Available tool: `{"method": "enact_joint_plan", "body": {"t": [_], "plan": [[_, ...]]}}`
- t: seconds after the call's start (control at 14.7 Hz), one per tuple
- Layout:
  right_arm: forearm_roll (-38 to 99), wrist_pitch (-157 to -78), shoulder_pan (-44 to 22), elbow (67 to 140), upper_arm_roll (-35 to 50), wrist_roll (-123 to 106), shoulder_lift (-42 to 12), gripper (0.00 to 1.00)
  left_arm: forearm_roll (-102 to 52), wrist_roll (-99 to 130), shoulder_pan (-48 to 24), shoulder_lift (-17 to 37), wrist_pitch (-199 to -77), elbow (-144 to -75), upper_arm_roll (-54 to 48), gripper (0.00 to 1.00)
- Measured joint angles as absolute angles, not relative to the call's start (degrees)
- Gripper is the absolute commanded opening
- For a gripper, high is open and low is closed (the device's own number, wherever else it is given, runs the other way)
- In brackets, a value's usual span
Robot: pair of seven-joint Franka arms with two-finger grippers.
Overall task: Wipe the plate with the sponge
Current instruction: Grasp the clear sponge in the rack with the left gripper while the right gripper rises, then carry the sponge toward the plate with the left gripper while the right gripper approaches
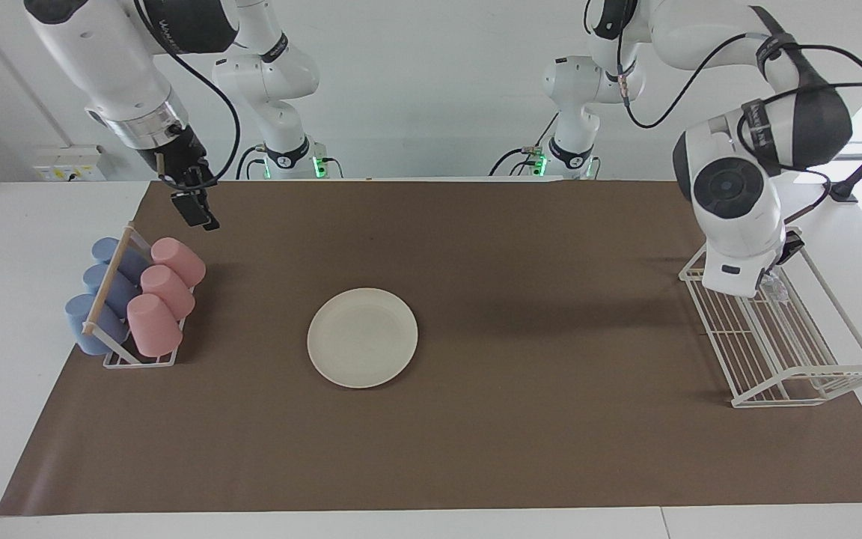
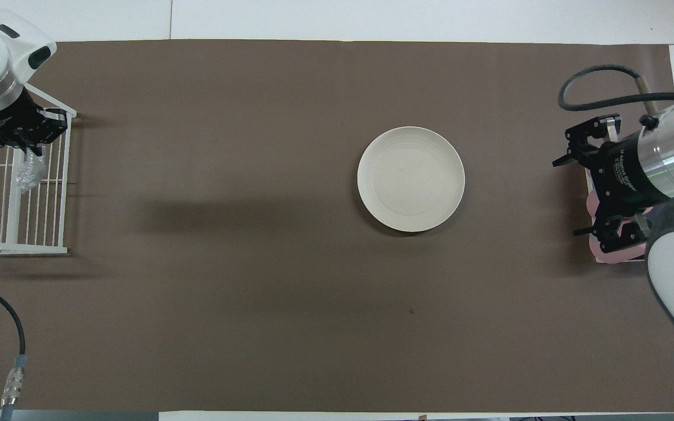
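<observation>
The plate [image 1: 362,337] lies flat on the brown mat [image 1: 476,449] that covers the counter [image 1: 12,337], and nothing rests on it. I take the plate as my mark for everything else.

Well away from the plate, toward the left arm's end of the counter, stands a white wire rack [image 1: 805,382]. The sponge [image 2: 28,171] is at that rack, a shiny crumpled lump by the wires. The left gripper [image 2: 33,151] is above the rack, right over the sponge. Its fingers reach the top of the sponge, but I cannot tell whether they have closed on it or stand apart.

Toward the right arm's end of the counter, again well away from the plate, a small rack holds pink cups [image 1: 165,296] and blue cups [image 1: 102,288] lying on their sides. The right gripper [image 1: 195,211] moves in the air above them. Its fingers are wide open.
</observation>
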State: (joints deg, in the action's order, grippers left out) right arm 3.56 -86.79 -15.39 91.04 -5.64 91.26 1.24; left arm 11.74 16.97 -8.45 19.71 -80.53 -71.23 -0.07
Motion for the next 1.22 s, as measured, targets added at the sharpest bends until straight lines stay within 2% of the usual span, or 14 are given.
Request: {"method": "enact_joint_plan", "body": {"t": [0.54,0.68,1.02,1.22], "plan": [[7.4,-85.3,-17.0,89.4,-5.8,93.1,1.1,1.00,-30.1,20.6,-5.0,16.2,-79.9,-70.6,7.1,0.00],[7.4,-84.3,-18.4,89.4,-5.7,93.2,1.1,1.00,-37.6,21.3,-5.0,14.2,-81.5,-75.0,7.4,0.00],[7.3,-83.4,-19.3,89.3,-5.8,93.4,1.1,1.00,-54.2,20.6,-6.4,7.1,-90.1,-92.8,6.9,0.00],[5.6,-83.4,-19.3,89.3,-5.8,93.6,1.1,1.00,-62.1,16.5,-8.2,5.5,-92.1,-99.7,6.7,0.00]]}}
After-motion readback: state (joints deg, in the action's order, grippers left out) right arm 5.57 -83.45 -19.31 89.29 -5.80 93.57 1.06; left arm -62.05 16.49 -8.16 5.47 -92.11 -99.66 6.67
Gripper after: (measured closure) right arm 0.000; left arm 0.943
